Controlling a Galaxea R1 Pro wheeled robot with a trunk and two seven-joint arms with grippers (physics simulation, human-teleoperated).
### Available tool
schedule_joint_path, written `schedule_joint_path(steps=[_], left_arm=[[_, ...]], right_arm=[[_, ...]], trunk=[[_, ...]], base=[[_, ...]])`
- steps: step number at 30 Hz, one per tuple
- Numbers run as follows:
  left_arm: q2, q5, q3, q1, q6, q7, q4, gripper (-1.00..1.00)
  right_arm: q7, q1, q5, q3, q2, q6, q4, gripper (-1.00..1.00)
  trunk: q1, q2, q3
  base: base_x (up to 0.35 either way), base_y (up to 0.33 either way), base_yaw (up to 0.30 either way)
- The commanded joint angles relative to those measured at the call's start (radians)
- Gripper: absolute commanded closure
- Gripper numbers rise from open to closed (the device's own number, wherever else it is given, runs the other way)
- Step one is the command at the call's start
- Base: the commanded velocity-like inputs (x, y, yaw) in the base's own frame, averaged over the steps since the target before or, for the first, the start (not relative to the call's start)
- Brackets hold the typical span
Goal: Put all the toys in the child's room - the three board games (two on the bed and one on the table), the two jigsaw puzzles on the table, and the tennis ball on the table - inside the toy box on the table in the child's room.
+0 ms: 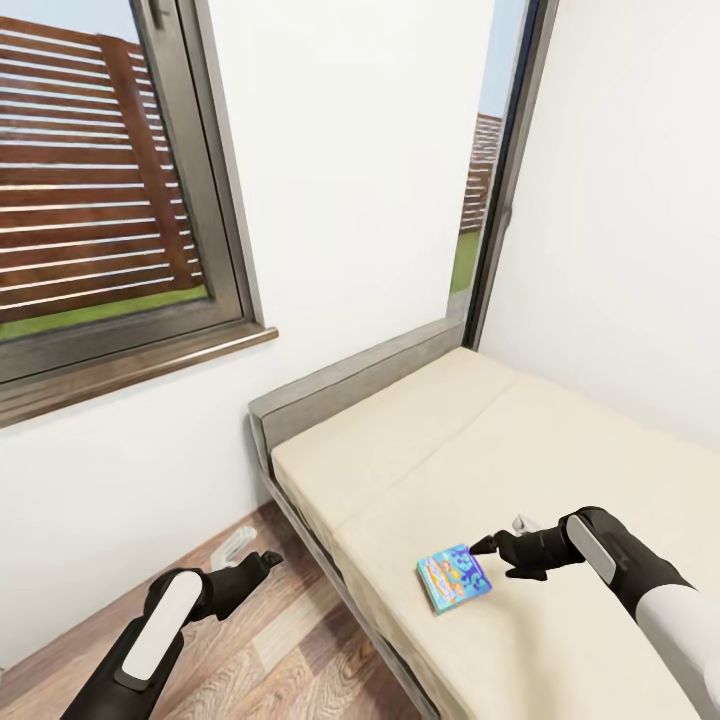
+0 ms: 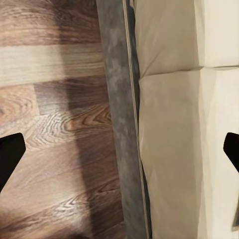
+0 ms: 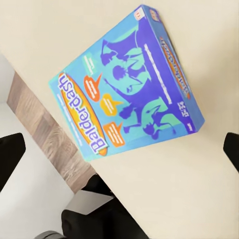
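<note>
One light-blue board game [image 1: 454,577] lies flat on the bed [image 1: 600,470] near its edge. The right gripper [image 1: 487,546] hovers beside it, wide open and empty; pickup seems next, needing a descent over the box.

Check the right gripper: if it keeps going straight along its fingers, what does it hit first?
Most likely the light-blue board game lying flat on the bed. The right wrist view looks along the open right gripper straight at the box, nothing between. How far off it is stays unclear.

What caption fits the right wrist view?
Open right gripper poised above the light-blue Balderdash board game lying flat on the beige bed.
</note>
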Motion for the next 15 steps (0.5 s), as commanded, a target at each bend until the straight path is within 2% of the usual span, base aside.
schedule_joint_path(steps=[1, 6, 15], left_arm=[[0.001, 0.011, -0.002, -0.001, 0.000, 0.010, -0.001, -1.00], [0.000, 0.011, -0.002, -0.001, 0.000, 0.010, -0.001, -1.00], [0.000, 0.011, -0.003, -0.001, -0.001, 0.010, -0.001, -1.00]], right_arm=[[0.010, -0.001, 0.008, 0.004, -0.001, 0.000, -0.001, -1.00], [0.010, -0.001, 0.008, 0.004, -0.001, -0.001, -0.001, -1.00], [0.010, -0.001, 0.008, 0.004, -0.001, -0.002, -0.004, -1.00]], trunk=[[0.004, -0.008, -0.004], [0.023, -0.043, -0.020], [0.023, -0.043, -0.020]], base=[[0.000, 0.000, 0.000], [0.000, 0.000, 0.000], [0.000, 0.000, 0.000]])
